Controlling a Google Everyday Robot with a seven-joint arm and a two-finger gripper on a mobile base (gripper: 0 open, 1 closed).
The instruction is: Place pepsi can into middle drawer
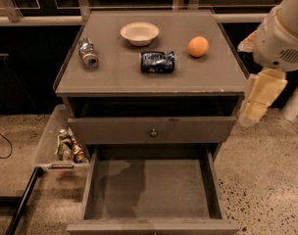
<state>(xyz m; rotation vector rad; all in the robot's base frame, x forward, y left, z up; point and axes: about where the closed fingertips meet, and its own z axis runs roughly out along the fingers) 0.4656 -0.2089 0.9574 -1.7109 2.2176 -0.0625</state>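
A: Left to right, what is there?

B: Take the pepsi can (157,61) as the clock's centre. The clear plastic bin (51,141) hangs off the cabinet's side at 8 o'clock. The silver can (88,53) lies at 9, the bowl (139,32) at 11 and the orange (198,46) at 2. The gripper (254,109) hangs at 4, off the cabinet's right edge and well apart from the can.

A: Wide or narrow?

B: Wide.

A: How does the can lie?

B: On its side, near the middle of the cabinet top (114,77). Its long axis runs from 9 to 3. I cannot tell which end is the lid.

A: How will it handle?

B: Light, I judge, and probably empty. The dented walls look thin and would give under a hard squeeze, and the curved metal may slip or roll. I would come from above and close across the short width, 12 to 6, at mid-length.

A: And the middle drawer (159,190)?

B: It stands open at 6, below the knobbed drawer front (151,130), with its floor bare.
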